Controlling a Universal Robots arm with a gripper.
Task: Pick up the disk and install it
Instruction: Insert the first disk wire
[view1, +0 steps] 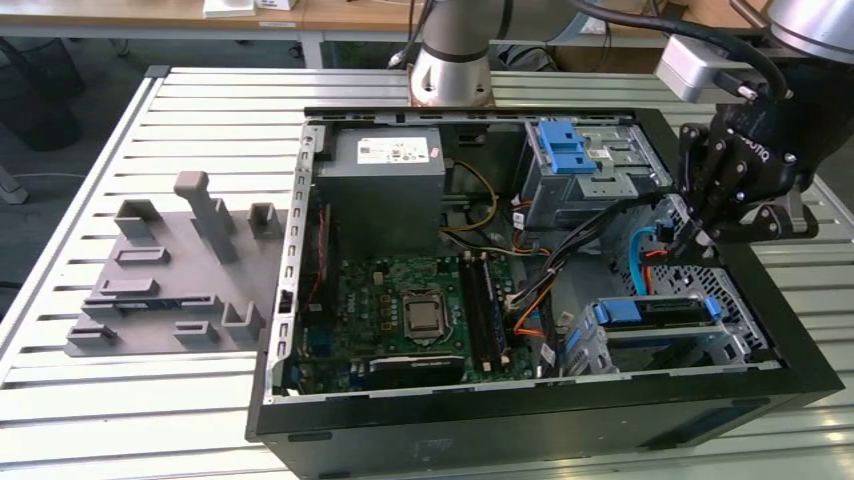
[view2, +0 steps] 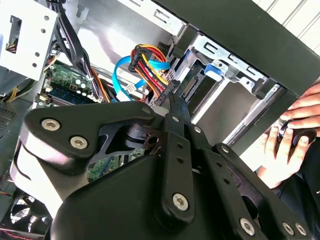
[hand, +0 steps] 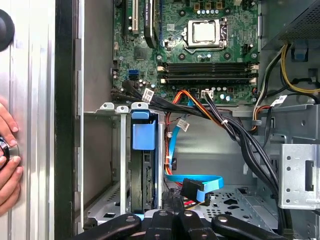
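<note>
Disk (view1: 647, 312) sits in the drive bay (view1: 727, 345) at lower right of the exterior view; installation appears largely complete. End effector (view1: 683, 243), at right of frame near the disk, has fingers closed together, gripping nothing visible.

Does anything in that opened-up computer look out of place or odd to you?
Nothing looks broken or spilled. Two things stand out: a blue flat cable ends in a black plug that seems to lie loose inside the computer case, connected to nothing, and a person's hand rests on the table right beside it.
</note>
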